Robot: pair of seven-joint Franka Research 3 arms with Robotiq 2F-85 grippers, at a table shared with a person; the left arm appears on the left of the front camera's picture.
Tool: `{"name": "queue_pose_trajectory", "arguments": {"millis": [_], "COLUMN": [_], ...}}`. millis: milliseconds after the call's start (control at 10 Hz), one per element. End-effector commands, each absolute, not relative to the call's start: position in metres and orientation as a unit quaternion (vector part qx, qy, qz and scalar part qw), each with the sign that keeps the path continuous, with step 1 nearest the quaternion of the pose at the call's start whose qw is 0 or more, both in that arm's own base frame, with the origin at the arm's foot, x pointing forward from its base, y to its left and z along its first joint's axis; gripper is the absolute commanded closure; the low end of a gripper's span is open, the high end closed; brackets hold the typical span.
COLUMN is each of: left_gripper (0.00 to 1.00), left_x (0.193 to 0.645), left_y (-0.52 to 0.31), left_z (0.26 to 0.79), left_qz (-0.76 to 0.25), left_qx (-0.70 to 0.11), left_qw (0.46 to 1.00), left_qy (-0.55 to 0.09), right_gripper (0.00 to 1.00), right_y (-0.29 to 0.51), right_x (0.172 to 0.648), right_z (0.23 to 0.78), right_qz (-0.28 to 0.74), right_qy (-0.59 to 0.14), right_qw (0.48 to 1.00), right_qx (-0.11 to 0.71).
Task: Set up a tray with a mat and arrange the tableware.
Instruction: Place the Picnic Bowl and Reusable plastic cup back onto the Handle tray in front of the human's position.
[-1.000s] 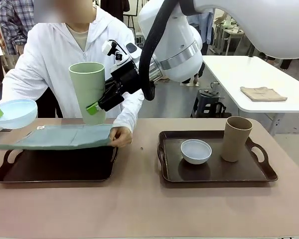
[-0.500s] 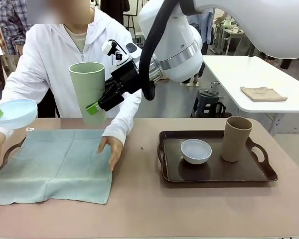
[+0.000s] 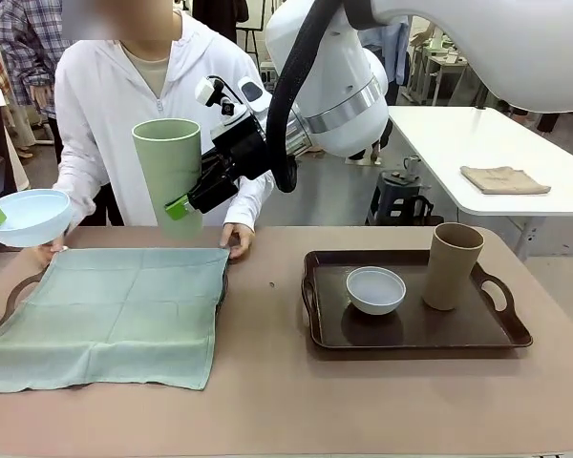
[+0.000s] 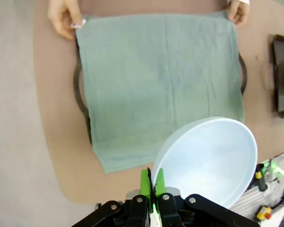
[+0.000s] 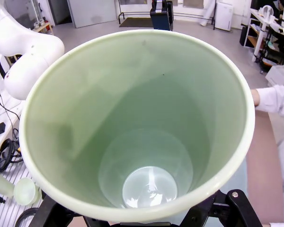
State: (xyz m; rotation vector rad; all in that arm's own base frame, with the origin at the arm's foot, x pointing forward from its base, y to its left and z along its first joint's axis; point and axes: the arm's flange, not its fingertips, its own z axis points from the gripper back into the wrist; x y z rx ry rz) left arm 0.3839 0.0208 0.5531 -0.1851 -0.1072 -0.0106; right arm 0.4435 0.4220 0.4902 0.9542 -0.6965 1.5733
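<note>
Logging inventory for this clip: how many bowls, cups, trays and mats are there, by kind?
Bowls: 2, pale blue round bowl, white-grey round bowl.
Cups: 2, tall pale green handleless cup, tall tan-brown handleless cup.
Mats: 2, pale green cloth mat, folded tan cloth mat.
Trays: 2, left dark brown handled tray, right dark brown handled tray.
Total: at least 8.

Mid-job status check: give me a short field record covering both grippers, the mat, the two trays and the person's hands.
Left gripper: shut on the rim of the pale blue bowl, held in the air
Right gripper: closed around the pale green cup, upright, in the air
Mat: spread over the left tray, near edge lying on the table
Person: one hand and the other hand at the mat's far corners
Right tray: holds the white-grey bowl and the tan cup, apart
</note>
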Motion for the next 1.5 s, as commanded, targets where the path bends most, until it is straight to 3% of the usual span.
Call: {"name": "queue_pose_trajectory", "arguments": {"millis": [0,1300,1400], "left_gripper": [1.00,1.00,0.96], "left_x": [0.3853,0.3853,0.3839], "left_y": [0.0216,0.0216,0.0208], "left_z": [0.5534,0.5534,0.5531], "left_qz": [-0.009,-0.009,-0.005], "left_qx": [-0.096,-0.096,-0.092], "left_qw": [0.994,0.994,0.994], "left_qy": [-0.058,-0.058,-0.053], "right_gripper": [0.93,0.93,0.19], "right_y": [0.4225,0.4225,0.4220], "right_x": [0.4428,0.4428,0.4435], "right_z": [0.4918,0.4918,0.4902], "right_qz": [0.663,0.663,0.666], "right_qy": [-0.297,-0.297,-0.295], "right_qw": [0.555,0.555,0.554], "right_qx": [0.404,0.404,0.404]}}
